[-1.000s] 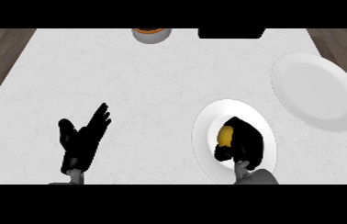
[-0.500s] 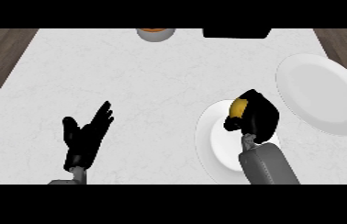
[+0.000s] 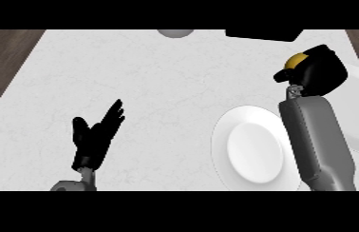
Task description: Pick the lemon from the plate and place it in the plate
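Lemon (image 3: 297, 60) wrapped in the curled fingers of the right hand (image 3: 319, 72) at far right, white plate (image 3: 249, 148) near right, left hand (image 3: 97, 133) resting open, near left

Your right hand (image 3: 319, 74) sits at about two o'clock in the head view, fingers curled round a lemon (image 3: 297, 60), with its grey forearm running down to five o'clock. Your left hand (image 3: 97, 133) rests at about eight o'clock, fingers straight and pointing toward one o'clock, thumb apart.
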Controlling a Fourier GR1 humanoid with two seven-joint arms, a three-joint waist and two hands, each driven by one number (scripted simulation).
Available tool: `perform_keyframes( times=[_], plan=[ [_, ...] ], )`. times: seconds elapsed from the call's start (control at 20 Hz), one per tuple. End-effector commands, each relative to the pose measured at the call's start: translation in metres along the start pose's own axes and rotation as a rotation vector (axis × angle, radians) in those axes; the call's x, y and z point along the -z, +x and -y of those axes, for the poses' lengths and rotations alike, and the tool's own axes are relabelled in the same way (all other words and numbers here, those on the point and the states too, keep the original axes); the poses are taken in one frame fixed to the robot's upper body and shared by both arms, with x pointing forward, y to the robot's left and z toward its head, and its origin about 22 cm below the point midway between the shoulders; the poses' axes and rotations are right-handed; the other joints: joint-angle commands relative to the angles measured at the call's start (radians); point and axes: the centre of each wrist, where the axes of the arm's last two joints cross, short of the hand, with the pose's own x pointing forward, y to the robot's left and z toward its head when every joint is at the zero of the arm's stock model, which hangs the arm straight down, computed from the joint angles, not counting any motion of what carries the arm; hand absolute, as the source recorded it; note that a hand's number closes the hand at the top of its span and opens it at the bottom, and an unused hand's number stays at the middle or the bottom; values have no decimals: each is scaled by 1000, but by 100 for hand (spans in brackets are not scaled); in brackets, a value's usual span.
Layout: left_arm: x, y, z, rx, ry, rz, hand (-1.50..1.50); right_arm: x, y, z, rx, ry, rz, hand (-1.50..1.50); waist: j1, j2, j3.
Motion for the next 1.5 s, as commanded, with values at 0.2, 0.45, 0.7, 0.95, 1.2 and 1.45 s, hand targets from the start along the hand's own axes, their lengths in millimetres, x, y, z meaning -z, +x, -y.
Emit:
perform_keyframes(
  times=[0.2,0.45,0.7,0.95,1.2,1.45],
  plan=[
    [6,6,6,10,-18,6,0,55,23,29,157,-302,-332,150,13,9,3],
    [2,-2,8,1,-15,-3,0,72,15,35,262,-405,-400,150,15,5,6],
    [3,-3,0,5,6,-9,0,82,-16,14,218,-521,-415,150,-8,2,6],
    [5,8,-6,-11,21,-16,0,93,-52,3,159,-622,-457,150,-29,-7,7],
    [0,-7,-6,-22,37,-38,0,106,-82,-5,154,-676,-490,150,-41,-15,7],
    [-3,-16,-5,-17,41,-39,0,116,-126,-21,145,-691,-510,150,-60,-22,7]
  ],
)
